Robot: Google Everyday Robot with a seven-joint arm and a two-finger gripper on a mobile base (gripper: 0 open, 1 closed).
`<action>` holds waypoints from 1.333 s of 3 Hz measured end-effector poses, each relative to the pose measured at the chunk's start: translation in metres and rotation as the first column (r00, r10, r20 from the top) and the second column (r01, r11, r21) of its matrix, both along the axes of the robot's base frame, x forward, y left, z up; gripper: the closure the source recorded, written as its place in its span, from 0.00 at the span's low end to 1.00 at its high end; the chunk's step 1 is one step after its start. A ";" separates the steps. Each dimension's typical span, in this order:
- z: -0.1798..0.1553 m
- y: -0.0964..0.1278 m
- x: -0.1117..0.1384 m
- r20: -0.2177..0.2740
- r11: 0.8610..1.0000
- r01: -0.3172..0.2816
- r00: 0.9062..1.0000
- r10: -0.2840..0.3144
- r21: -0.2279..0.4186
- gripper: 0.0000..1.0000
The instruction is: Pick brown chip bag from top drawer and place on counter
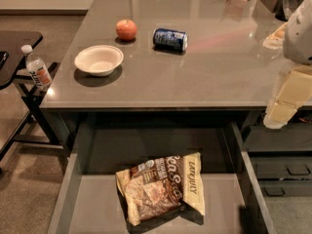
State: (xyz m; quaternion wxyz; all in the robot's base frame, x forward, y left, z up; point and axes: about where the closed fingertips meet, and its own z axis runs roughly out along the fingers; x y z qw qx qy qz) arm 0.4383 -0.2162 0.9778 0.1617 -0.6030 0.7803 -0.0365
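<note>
The brown chip bag (158,186) lies flat in the open top drawer (92,204), near its middle, with its cream-yellow side to the right. The drawer is pulled out below the front edge of the counter (204,67). My arm comes in from the right edge, and the gripper (282,112) hangs by the counter's front right corner. It is above and to the right of the bag and holds nothing that I can see.
On the counter stand a white bowl (99,59), a red apple (126,29) and a blue soda can (170,39) on its side. A water bottle (37,69) leans by a black side table (14,48) at left. Smaller dark drawers (285,169) are at right.
</note>
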 end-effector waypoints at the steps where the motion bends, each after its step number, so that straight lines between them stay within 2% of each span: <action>1: 0.000 0.000 0.000 0.000 1.000 0.000 1.000 0.000 0.000 0.00; 2: -0.030 0.010 -0.015 -0.051 0.998 -0.048 0.997 0.050 0.041 0.00; 3: -0.076 0.035 -0.043 -0.080 0.978 -0.147 0.984 0.160 0.147 0.00; 4: -0.118 0.063 -0.062 -0.033 0.928 -0.232 0.967 0.252 0.290 0.00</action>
